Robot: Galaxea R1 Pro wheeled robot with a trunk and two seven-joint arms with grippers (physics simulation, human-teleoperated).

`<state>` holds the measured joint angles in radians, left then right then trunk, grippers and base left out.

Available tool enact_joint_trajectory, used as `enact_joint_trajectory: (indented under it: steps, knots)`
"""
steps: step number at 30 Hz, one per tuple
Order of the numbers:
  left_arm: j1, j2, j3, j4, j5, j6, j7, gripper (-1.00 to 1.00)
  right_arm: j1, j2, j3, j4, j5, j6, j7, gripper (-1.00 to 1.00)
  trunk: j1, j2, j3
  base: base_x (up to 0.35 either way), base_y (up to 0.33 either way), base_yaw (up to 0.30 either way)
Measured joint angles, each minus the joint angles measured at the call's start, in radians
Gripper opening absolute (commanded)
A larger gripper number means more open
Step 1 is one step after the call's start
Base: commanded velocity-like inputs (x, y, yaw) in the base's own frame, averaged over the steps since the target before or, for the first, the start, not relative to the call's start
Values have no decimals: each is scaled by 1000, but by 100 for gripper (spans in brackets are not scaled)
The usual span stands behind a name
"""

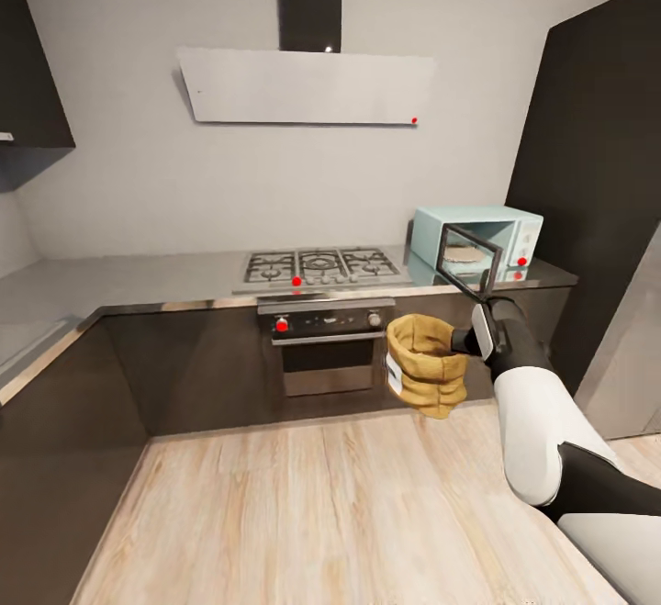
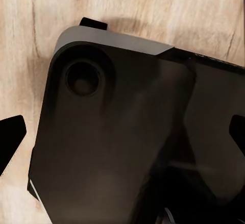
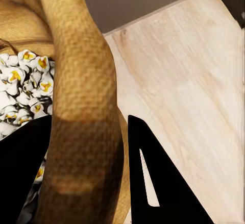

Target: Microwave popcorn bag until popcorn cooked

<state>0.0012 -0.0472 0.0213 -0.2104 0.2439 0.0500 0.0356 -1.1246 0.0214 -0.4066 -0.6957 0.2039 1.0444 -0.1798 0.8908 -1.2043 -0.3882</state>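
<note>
The popcorn bag [image 1: 424, 362], a tan crumpled sack with a white label, hangs in the air in front of the dark cabinet fronts, below the countertop [image 1: 138, 279]. My right gripper [image 1: 462, 341] is shut on the bag's rolled rim. In the right wrist view, the gripper [image 3: 87, 173] has one finger on each side of the rim [image 3: 84, 106], and white-and-yellow popcorn [image 3: 23, 86] shows inside. The mint-blue microwave [image 1: 477, 236] stands on the countertop's right end with its door [image 1: 468, 261] swung open, just above the bag. My left gripper [image 2: 122, 134] is open over my dark base [image 2: 127, 142].
A gas hob [image 1: 319, 267] sits in the countertop above a built-in steel oven [image 1: 330, 339], with a hood [image 1: 308, 86] on the wall. A tall dark-sided fridge [image 1: 597, 173] rises right of the microwave. Cabinets [image 1: 55, 421] run along the left. Wooden floor [image 1: 321, 513] lies open ahead.
</note>
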Motion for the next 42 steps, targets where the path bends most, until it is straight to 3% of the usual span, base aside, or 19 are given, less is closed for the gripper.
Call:
enact_joint_trajectory:
  steps: [14, 29, 42]
  knots:
    - [0, 0, 0, 0, 0, 0, 0, 100, 0, -25, -2, 0, 3, -1, 2, -100, 0, 0, 0, 0, 0, -294]
    - [0, 0, -1, 0, 0, 0, 0, 100, 0, -27, -2, 0, 2, -1, 2, -100, 0, 0, 0, 4, 0, -294]
    - [0, 0, -1, 2, -2, 0, -1, 100, 1, -28, -4, 0, 5, -1, 2, -100, 0, 0, 0, 213, -162, -294]
